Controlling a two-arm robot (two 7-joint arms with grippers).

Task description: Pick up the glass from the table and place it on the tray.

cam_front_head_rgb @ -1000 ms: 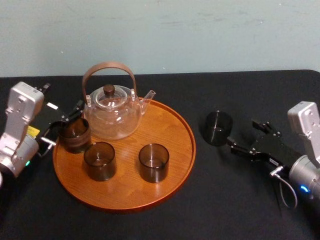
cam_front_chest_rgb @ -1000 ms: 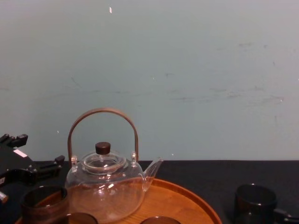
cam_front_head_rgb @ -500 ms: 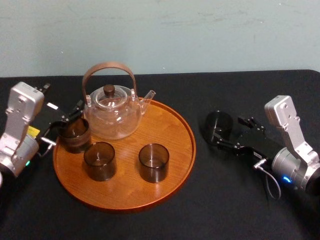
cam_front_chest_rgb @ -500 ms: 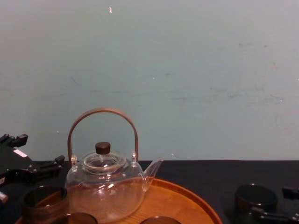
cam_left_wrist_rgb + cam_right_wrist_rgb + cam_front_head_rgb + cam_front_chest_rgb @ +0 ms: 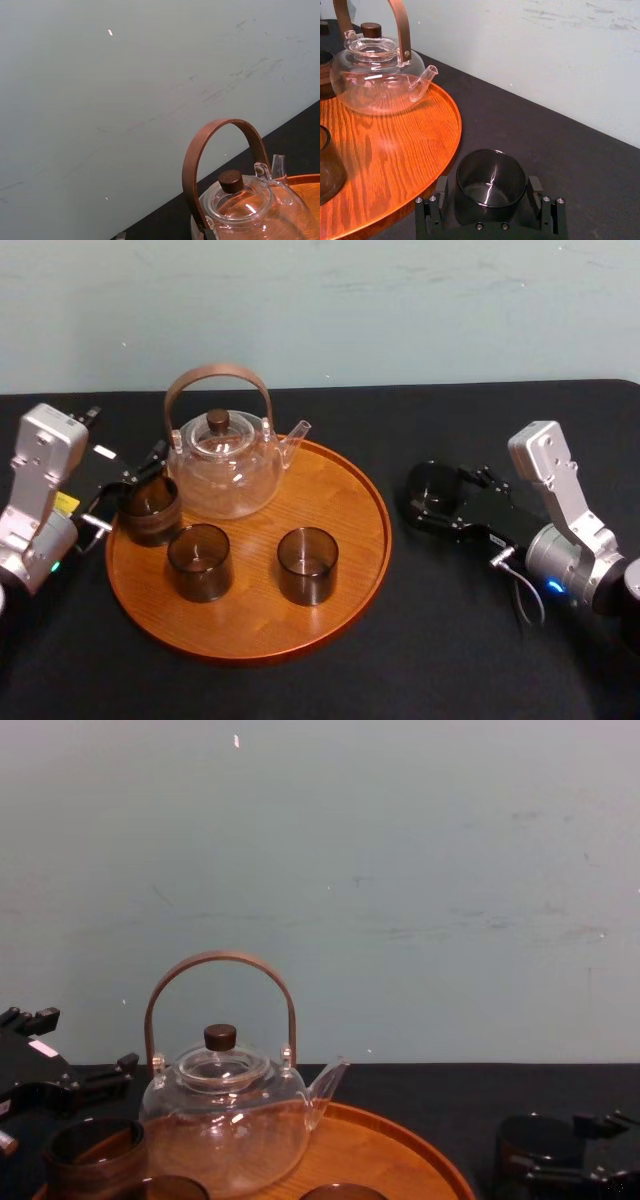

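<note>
Dark smoked glass [image 5: 436, 485], the piece to be moved, stands upright on the table [image 5: 330, 690], just outside the right rim of the tray [image 5: 340, 475]. My right gripper [image 5: 488, 186] sits low at table level with its jaws spread wide, one on either side of the glass. One finger [image 5: 441, 190] lies close to each wall, but I cannot tell whether the pads touch it.

I judge the step in hand to be the grasp: the glass is bracketed, but the jaws have not closed and the lift has not begun.

The next move calls for an even, gentle closure on the thin wall. Then comes a lift high enough to clear the tray's low rim and a carry leftward to the bare wood on the tray's right side. That spot keeps the glass clear of the glass teapot [image 5: 222, 465] and the three glasses [image 5: 307, 564] already standing there.

My left gripper [image 5: 125, 488] is parked at the tray's left edge, beside the leftmost glass.
</note>
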